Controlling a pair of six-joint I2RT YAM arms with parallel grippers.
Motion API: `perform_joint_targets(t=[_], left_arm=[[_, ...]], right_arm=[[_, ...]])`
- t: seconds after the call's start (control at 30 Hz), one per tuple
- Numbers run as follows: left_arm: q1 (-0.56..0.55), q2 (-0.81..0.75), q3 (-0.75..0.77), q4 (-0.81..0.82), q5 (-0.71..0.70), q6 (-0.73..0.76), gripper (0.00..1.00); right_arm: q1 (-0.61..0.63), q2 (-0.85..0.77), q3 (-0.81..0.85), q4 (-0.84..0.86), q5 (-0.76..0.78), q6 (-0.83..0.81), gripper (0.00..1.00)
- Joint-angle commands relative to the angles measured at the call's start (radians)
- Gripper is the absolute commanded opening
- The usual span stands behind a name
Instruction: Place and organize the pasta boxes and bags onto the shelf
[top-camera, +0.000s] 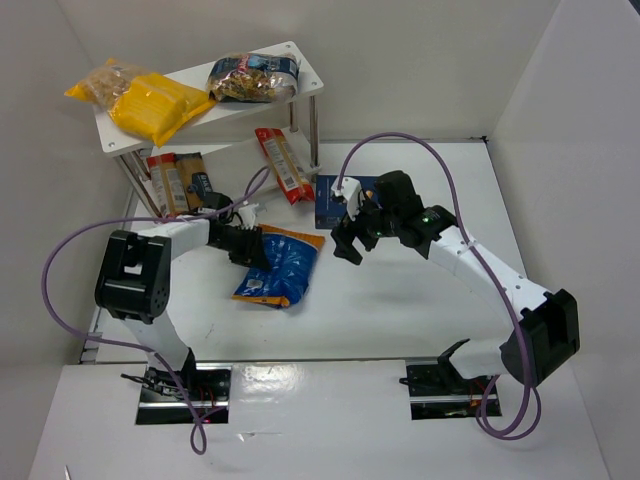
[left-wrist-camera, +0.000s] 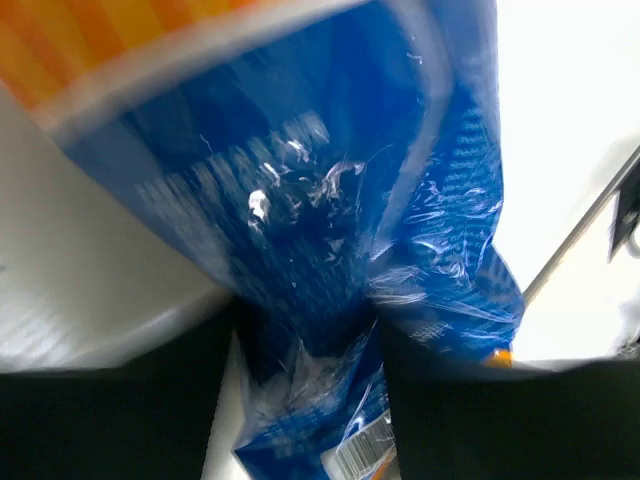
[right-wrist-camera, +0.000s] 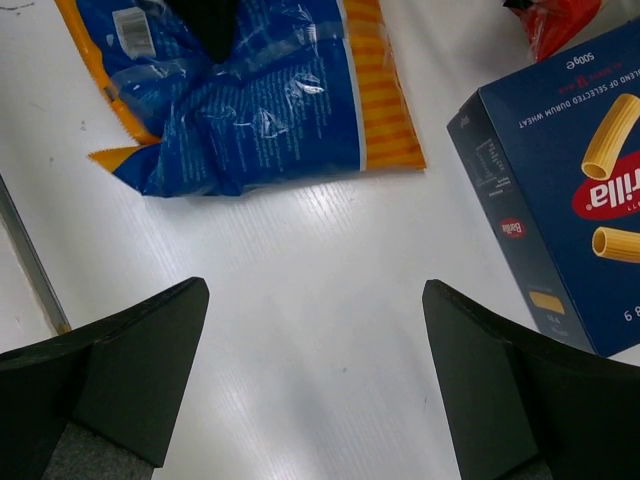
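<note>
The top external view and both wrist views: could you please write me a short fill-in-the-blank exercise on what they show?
1. The left gripper is shut on a crinkly bag coloured mostly ____.
2. The right gripper has its jaws ____, holding nothing.
3. The dark-blue box lies flat on the ____.
4. The yellow pack rests on the shelf, on its ____ board.
Missing words: blue; open; table; top.
</note>
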Motion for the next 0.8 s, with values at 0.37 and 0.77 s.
perform_joint_targets(t=[0.37, 0.77], left_arm=[[-0.262, -0.212, 0.056, 0.023, 0.005, 0.135, 0.00], [-0.071, -0.414, 0.080, 0.061, 0.150, 0.049, 0.00]], right_arm=[[-0.015, -0.100, -0.045, 0.035, 0.032, -0.021, 0.96], [-0.182, -0.232, -0.095, 0.035, -0.016, -0.021, 0.96]])
